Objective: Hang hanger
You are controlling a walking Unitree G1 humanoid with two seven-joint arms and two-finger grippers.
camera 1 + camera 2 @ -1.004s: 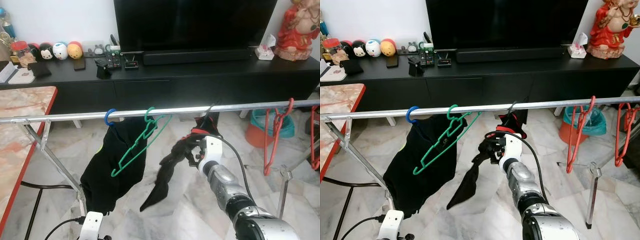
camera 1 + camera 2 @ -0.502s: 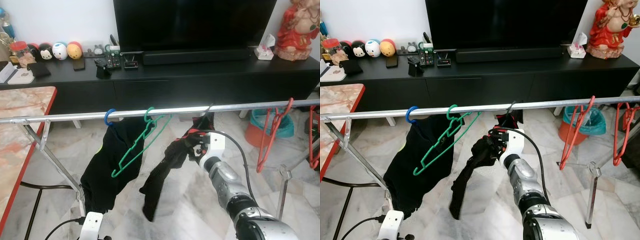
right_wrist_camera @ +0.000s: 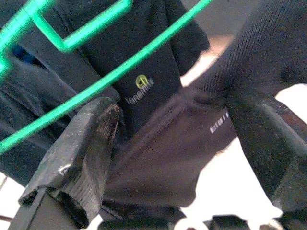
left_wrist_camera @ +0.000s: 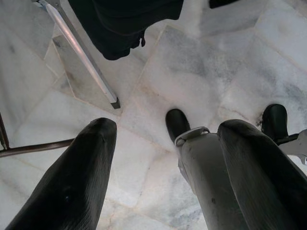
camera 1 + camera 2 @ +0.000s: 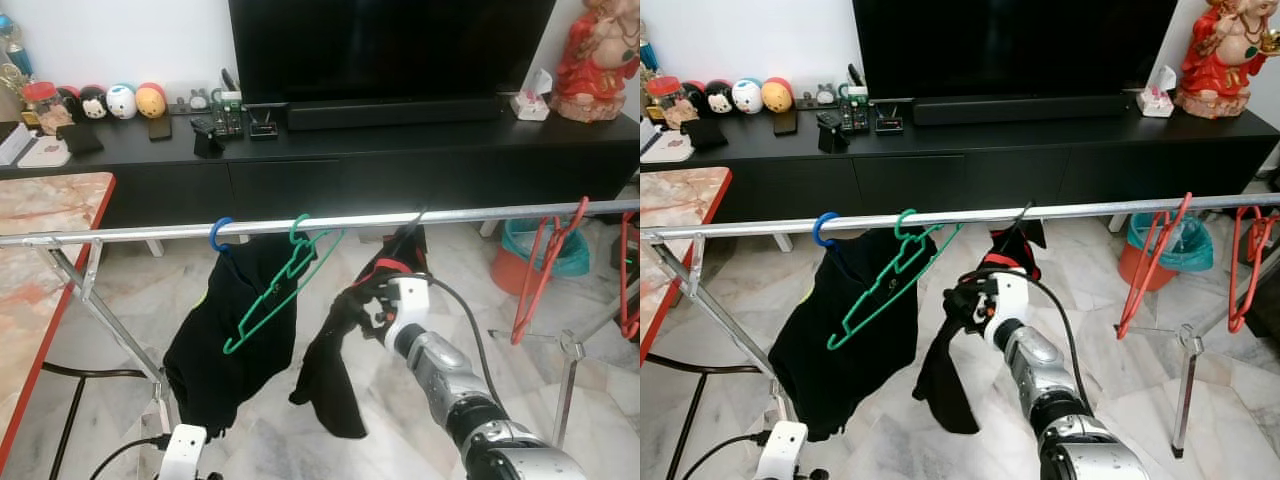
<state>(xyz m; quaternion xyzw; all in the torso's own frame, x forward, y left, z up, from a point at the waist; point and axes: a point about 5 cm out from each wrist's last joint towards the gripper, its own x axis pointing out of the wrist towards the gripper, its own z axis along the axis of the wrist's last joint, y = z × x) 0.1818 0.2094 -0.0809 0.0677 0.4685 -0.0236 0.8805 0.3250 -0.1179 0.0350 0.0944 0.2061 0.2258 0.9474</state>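
Observation:
A metal rail (image 5: 480, 214) crosses the scene. On it hang a black shirt (image 5: 225, 340) on a blue hook (image 5: 220, 235), an empty green hanger (image 5: 285, 285), and a second dark garment (image 5: 335, 385) whose hanger hook (image 5: 413, 218) sits over the rail. My right gripper (image 5: 365, 300) is raised just below the rail against that dark garment. In the right wrist view its fingers (image 3: 81, 158) stand apart, open, with dark cloth (image 3: 163, 158) lying between them and the green hanger (image 3: 96, 86) just beyond. My left gripper (image 4: 168, 129) hangs low, open, over the floor.
Red hangers (image 5: 545, 265) hang at the rail's right end. A black TV cabinet (image 5: 400, 160) runs behind the rail. A marble-topped table (image 5: 45, 250) with a red edge stands at the left. The rack's leg (image 4: 81, 52) slants down near my left gripper.
The dark garment's lower end has swung a little to the right. My right gripper has shifted left toward the green hanger. One red hanger has swung.

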